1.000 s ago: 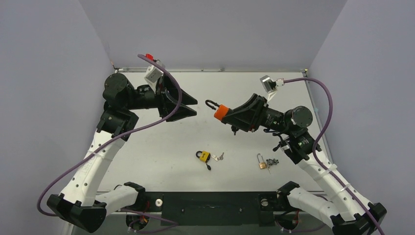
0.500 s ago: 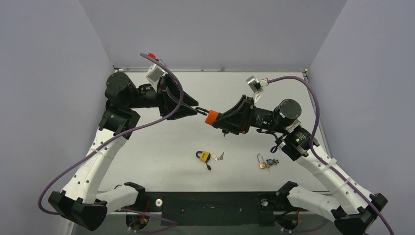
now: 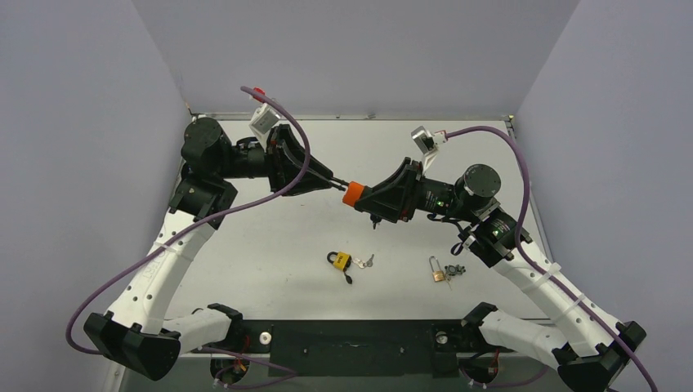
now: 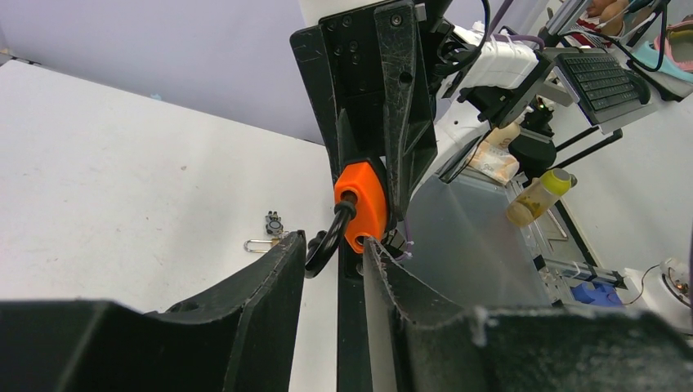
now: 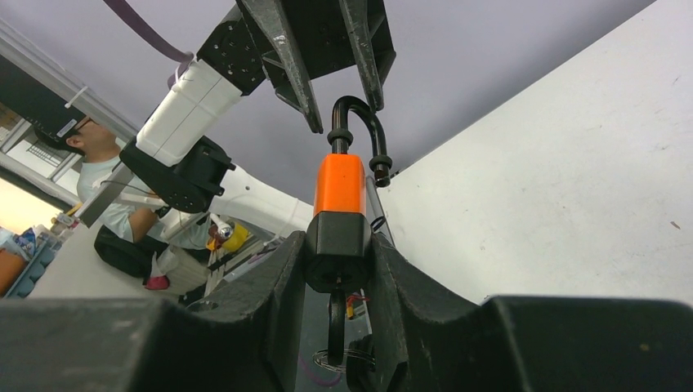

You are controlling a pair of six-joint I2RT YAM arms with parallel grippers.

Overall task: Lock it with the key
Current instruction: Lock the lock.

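Observation:
An orange padlock (image 3: 353,193) with a black base is held in the air over the table's middle. My right gripper (image 3: 369,199) is shut on its black base (image 5: 337,249). A key (image 5: 336,320) on a wire ring sticks out of the base. The black shackle (image 5: 360,121) stands open, one leg out of the body. My left gripper (image 3: 333,183) is open, and its fingers (image 5: 288,61) stand on either side of the shackle's top. In the left wrist view the shackle (image 4: 326,246) lies between the fingertips (image 4: 292,242), close to the left one, in front of the orange body (image 4: 363,200).
A yellow padlock (image 3: 341,261) with a key beside it lies on the white table (image 3: 270,237) near the front middle. A small brass padlock (image 3: 438,272) with a bunch of keys (image 3: 454,269) lies to its right; it also shows in the left wrist view (image 4: 260,244).
My right arm has carried the orange padlock left towards my left gripper. My left gripper has moved only slightly right, and the shackle is now between its fingers.

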